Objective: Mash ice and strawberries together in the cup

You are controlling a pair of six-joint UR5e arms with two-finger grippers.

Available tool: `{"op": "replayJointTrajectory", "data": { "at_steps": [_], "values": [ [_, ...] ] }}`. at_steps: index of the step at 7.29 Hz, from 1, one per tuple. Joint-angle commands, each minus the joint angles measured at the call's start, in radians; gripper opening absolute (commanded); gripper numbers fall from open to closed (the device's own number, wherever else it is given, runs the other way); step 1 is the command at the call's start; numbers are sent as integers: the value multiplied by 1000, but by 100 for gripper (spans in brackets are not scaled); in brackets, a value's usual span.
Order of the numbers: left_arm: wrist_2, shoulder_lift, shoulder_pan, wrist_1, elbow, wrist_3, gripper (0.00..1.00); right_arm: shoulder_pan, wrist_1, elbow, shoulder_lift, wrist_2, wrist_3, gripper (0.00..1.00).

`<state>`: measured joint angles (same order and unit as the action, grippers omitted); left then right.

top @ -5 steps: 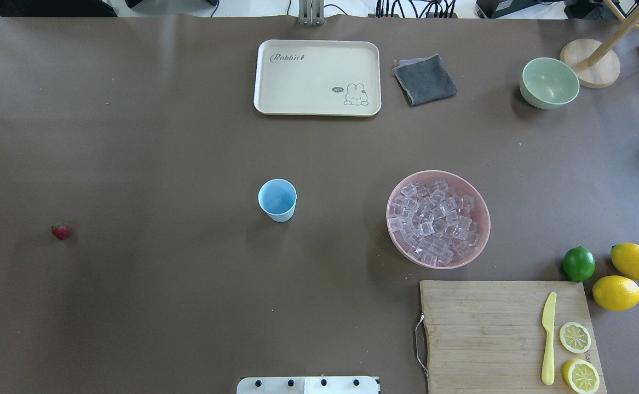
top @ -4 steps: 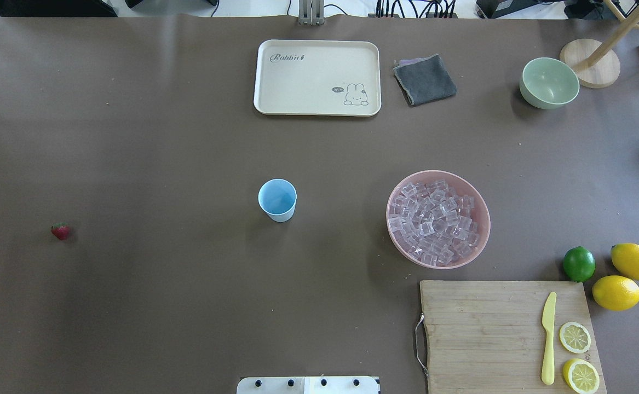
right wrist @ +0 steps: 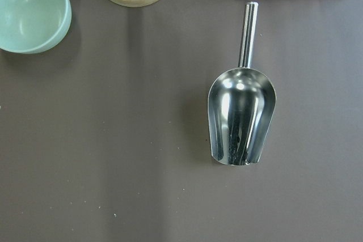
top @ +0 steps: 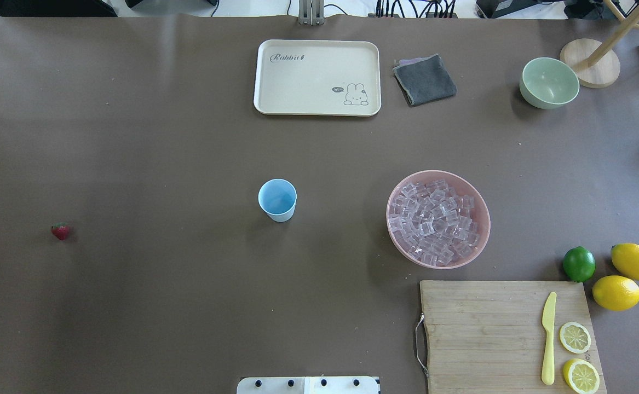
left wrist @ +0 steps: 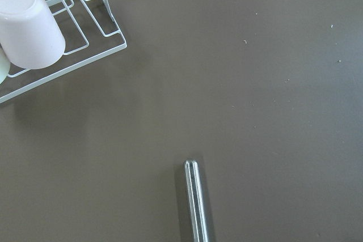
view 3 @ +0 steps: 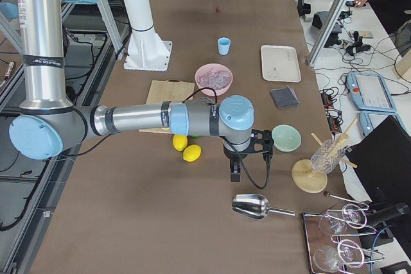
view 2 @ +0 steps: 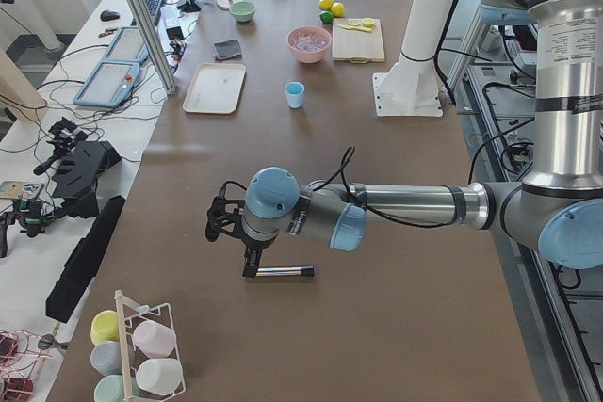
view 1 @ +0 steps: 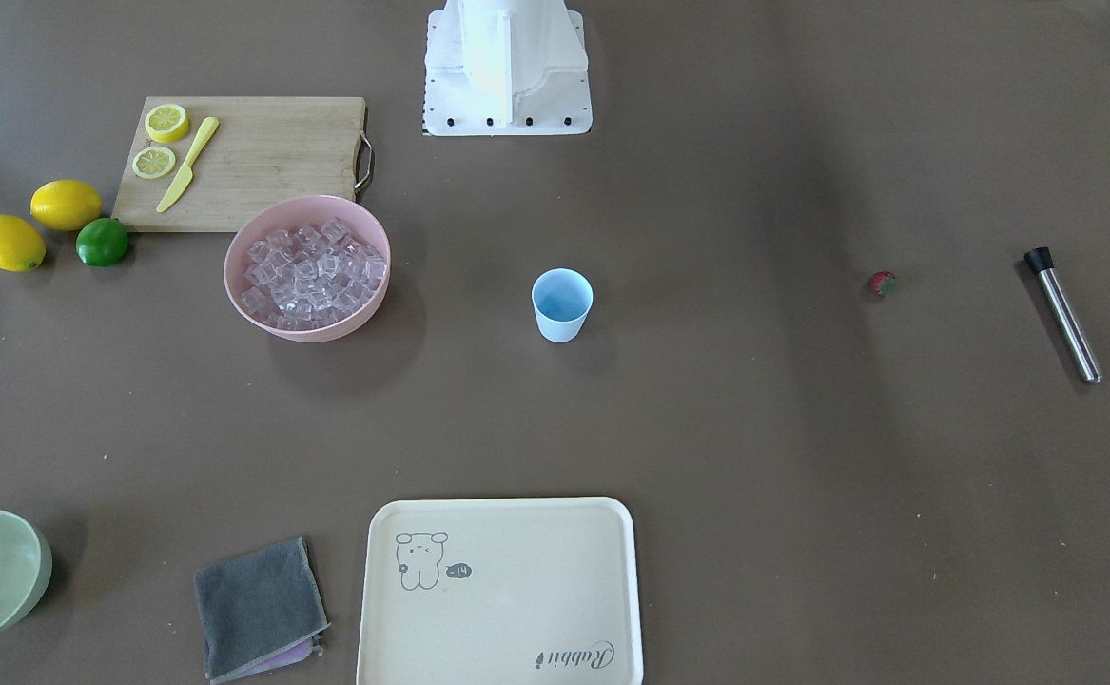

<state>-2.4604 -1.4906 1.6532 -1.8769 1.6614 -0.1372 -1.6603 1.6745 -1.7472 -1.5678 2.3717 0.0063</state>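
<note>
Hovering with left gripper (view 2: 251, 265) by muddler (view 1: 1065, 319), right gripper (view 3: 235, 171) near scoop (right wrist: 242, 114); cannot tell fingers open or closed. Leaving cup (top: 277, 200), seemingly empty, ice (top: 437, 221) and strawberry (top: 60, 231) untouched.

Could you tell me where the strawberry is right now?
In the overhead view the strawberry lies at the robot's far left, well left of the blue cup. The front view shows it between the cup and a metal rod.
</note>
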Motion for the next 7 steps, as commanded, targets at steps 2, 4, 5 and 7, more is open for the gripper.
{"op": "replayJointTrajectory", "data": {
  "at_steps": [2, 4, 5, 7],
  "values": [
    [-9, -5, -10, 7, 3, -1, 99, 95, 7, -6, 11, -11, 93, 100],
    [-9, -7, -10, 5, -5, 1, 99, 175, -5, -41, 99, -34, 253, 100],
    [-11, -7, -10, 2, -2, 1, 99, 266, -12, -60, 165, -38, 391, 100],
    [-11, -8, -10, -1, 4, 2, 99, 386, -12, -121, 222, -52, 460, 100]
  ]
}}
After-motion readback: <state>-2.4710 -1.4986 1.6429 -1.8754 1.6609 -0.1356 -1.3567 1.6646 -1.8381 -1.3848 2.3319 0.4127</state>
